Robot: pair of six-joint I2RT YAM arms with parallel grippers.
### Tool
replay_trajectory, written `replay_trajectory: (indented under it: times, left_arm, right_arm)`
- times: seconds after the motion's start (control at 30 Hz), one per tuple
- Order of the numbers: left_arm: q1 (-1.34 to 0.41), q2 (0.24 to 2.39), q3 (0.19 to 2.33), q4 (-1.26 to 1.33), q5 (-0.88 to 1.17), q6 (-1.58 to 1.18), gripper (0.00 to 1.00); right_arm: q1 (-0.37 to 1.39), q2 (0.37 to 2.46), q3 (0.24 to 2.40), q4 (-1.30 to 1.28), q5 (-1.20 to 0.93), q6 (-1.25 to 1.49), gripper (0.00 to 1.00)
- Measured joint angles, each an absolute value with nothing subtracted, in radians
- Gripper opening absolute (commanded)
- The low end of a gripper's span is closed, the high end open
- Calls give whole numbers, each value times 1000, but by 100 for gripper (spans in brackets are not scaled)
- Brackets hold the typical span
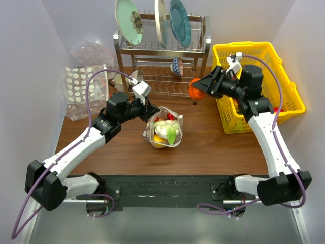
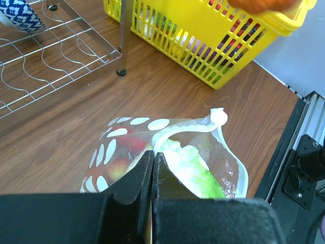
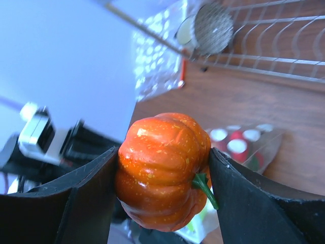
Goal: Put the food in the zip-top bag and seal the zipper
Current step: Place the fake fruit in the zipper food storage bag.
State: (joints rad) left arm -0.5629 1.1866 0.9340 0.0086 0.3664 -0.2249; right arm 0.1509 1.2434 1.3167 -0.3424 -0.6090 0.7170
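The zip-top bag (image 1: 163,129) stands open in the middle of the table, clear with white dots on one face. It holds food: a green and white cabbage (image 2: 195,170) and red and yellow pieces (image 2: 133,145). Its pale zipper strip (image 2: 223,137) runs round the open mouth. My left gripper (image 1: 151,109) is shut on the bag's back left rim, and in the left wrist view its tips (image 2: 153,155) are pressed together there. My right gripper (image 1: 200,87) is shut on an orange toy pumpkin (image 3: 165,170), held in the air right of and behind the bag, near the basket.
A yellow basket (image 1: 284,56) with more toys stands at the back right. A metal dish rack (image 1: 162,51) with plates and a patterned bowl (image 1: 176,66) stands at the back. A flat dotted pack (image 1: 81,86) and a wrinkly clear sack (image 1: 94,51) lie back left.
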Motion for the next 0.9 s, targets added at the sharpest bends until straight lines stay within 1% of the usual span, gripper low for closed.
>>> replay_trajectory:
  times: [0.23, 0.4, 0.57, 0.73, 0.9]
  left_arm:
    - [-559, 1187, 934, 8, 367, -224, 0]
    - [-556, 1187, 934, 8, 367, -225, 0]
    - [-555, 1187, 934, 8, 367, -225, 0]
    - [-554, 1187, 934, 7, 366, -225, 0]
    - [-554, 1187, 934, 6, 363, -225, 0]
  right_arm:
    - [299, 1185, 1213, -344, -625, 693, 53]
    - [470, 1217, 1155, -344, -611, 669, 52]
    - [595, 1272, 1149, -323, -577, 641, 52]
    - [628, 1308, 1119, -262, -509, 620, 52]
    - [636, 1323, 1055, -143, -421, 613, 55]
